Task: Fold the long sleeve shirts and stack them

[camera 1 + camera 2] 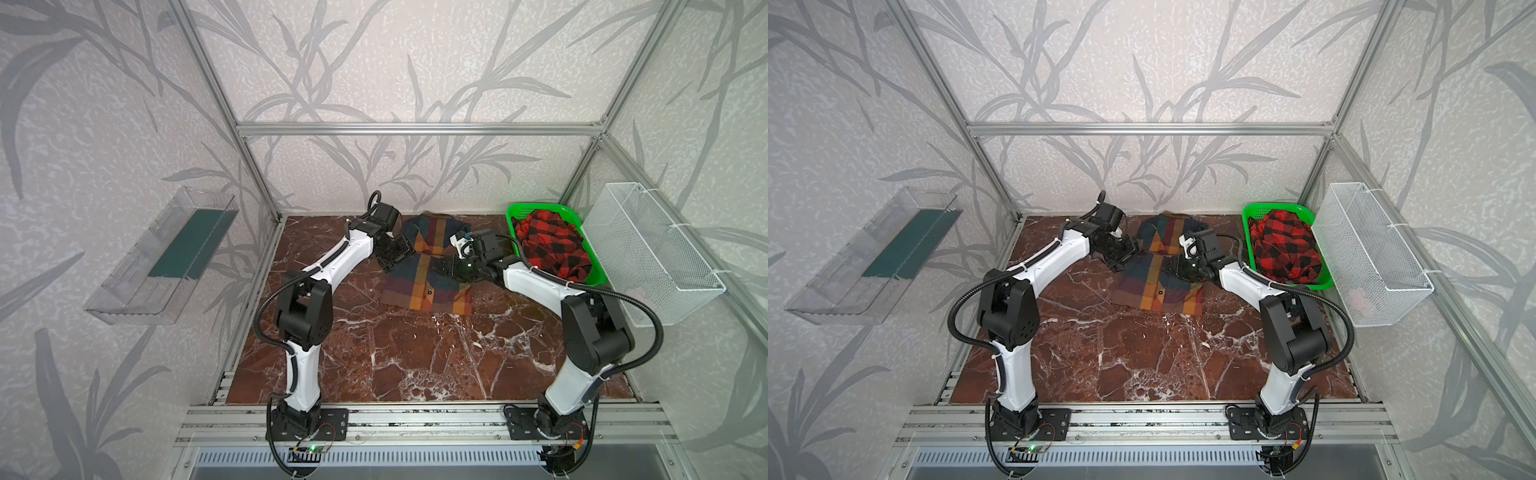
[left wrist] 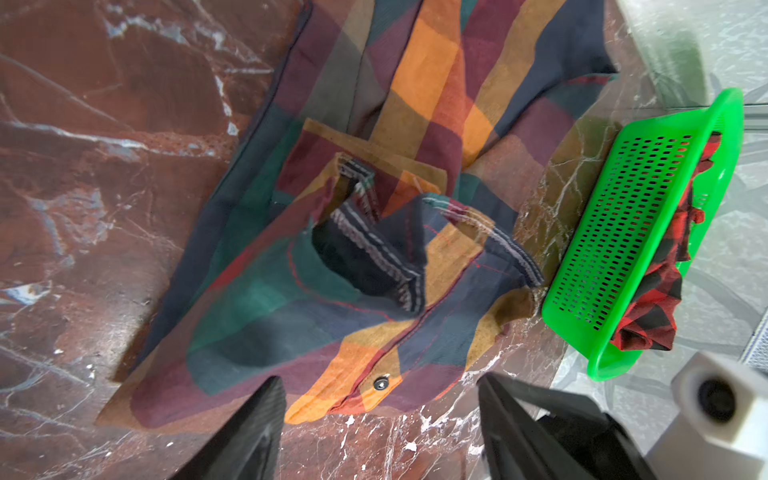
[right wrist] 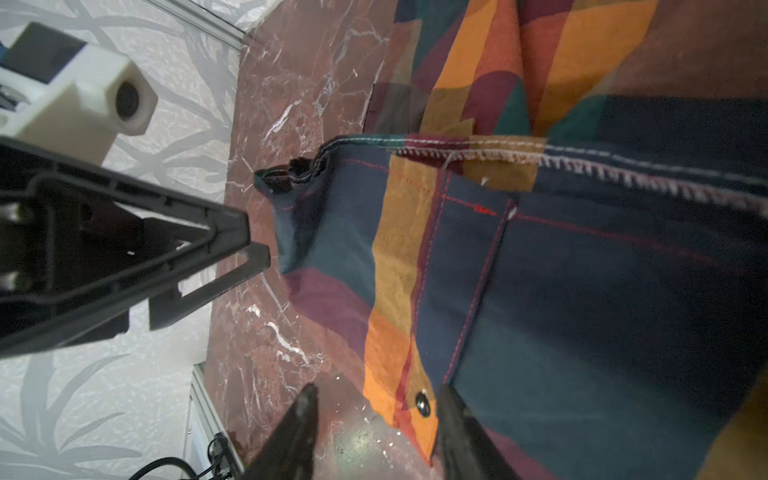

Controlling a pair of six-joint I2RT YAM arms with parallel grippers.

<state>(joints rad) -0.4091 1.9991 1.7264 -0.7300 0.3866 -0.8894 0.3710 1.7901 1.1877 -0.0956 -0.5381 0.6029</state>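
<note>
At the far right corner of your red-brown marble tabletop (image 1: 415,357) stands a green plastic basket (image 1: 510,226) with perforated walls, just beside a white wire-mesh basket (image 1: 648,253) that hangs on the right wall. On your left wall hangs a clear plastic bin (image 1: 137,282) with a dark green strip inside. Grey leaf-patterned wallpaper (image 1: 374,62) and an aluminium frame (image 1: 415,129) surround the table.

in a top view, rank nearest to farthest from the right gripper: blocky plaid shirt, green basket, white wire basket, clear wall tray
1. blocky plaid shirt, directly under the right gripper
2. green basket, just to its right
3. white wire basket, at the right wall
4. clear wall tray, far on the left wall
</note>
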